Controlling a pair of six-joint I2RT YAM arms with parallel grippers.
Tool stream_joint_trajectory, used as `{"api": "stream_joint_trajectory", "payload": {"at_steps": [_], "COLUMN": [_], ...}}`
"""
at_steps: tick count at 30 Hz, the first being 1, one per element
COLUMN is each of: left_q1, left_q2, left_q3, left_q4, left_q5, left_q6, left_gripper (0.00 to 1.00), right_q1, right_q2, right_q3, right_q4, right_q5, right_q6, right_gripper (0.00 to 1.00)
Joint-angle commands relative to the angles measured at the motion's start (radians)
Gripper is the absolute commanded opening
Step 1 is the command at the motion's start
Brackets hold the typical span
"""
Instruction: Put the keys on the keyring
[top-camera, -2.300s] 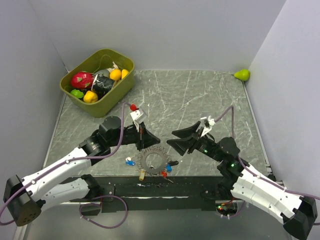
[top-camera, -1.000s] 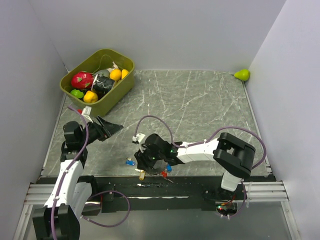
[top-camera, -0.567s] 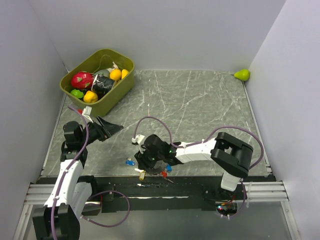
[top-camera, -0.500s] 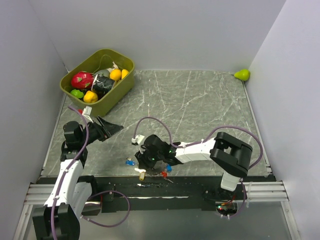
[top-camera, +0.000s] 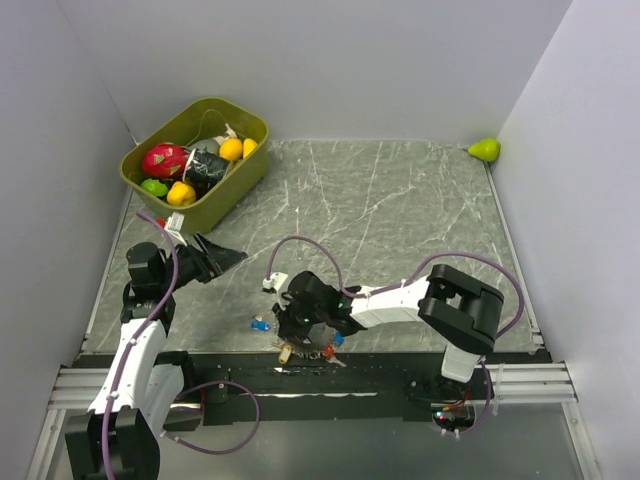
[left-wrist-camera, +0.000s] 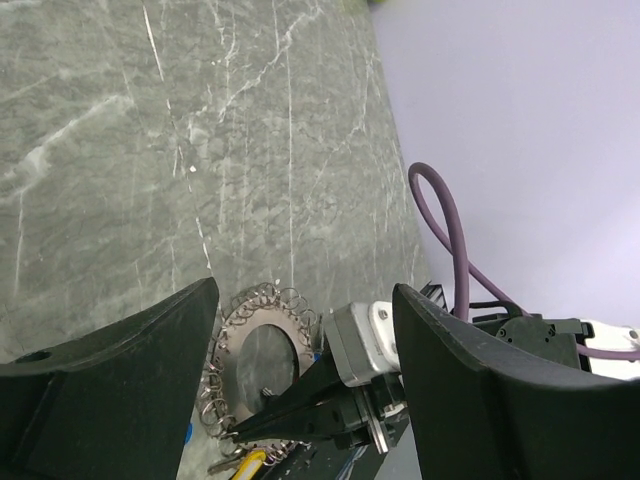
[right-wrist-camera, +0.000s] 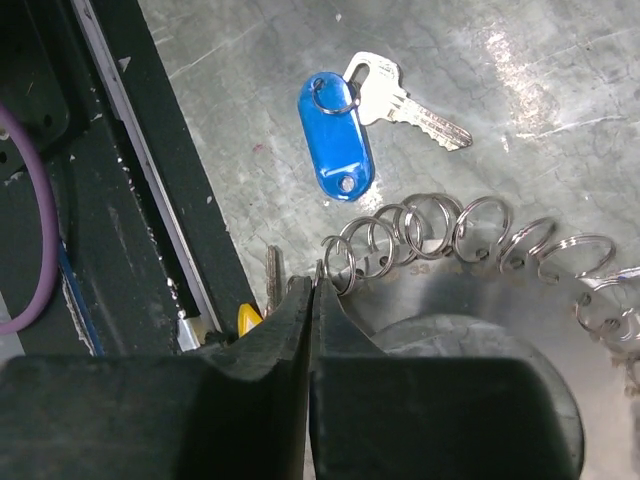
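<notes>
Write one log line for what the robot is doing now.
right gripper: shut at rim of silvery looped metal keyring | left gripper: open, away | blue-tagged silver key: loose beside keyring

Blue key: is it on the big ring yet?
No, the blue key lies loose beside the keyring, threaded through none of its loops.
</notes>
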Motion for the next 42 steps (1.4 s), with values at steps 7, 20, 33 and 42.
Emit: {"api": "stream_joint_trajectory", "payload": {"at_steps": [7,20,33,42], "left_q1": [0.005,-0.011,-0.276,-0.509], "left_q2": [-0.033,-0.057,-0.114,-0.065], "left_q3": [0.05,0.044,0.109,0.142], "left_q4": [-0.031,0.036,0.143,0.209], "left_q5": [0.016,0.096,0.085,0.001], "left_q6": [0.048,0.035,0.063,0.098], "left_gripper": [0.75,0.71,0.69,0.66], "right_q1": [0.006,-0.065,-0.21,-0.275], "right_q2": [-0.124,-0.354,-0.73,-0.878], "right_q3": [-0.041,-0.129,-0.192,-0.232], "right_q4": [0.014,0.06,0.071,0.121], "right_q5": [0.107,0.163,-0.034,-0.17], "right_q6": [0.015,0.039,0.006,0.051], "right_gripper": [0.0,0.0,0.0,0.0]}}
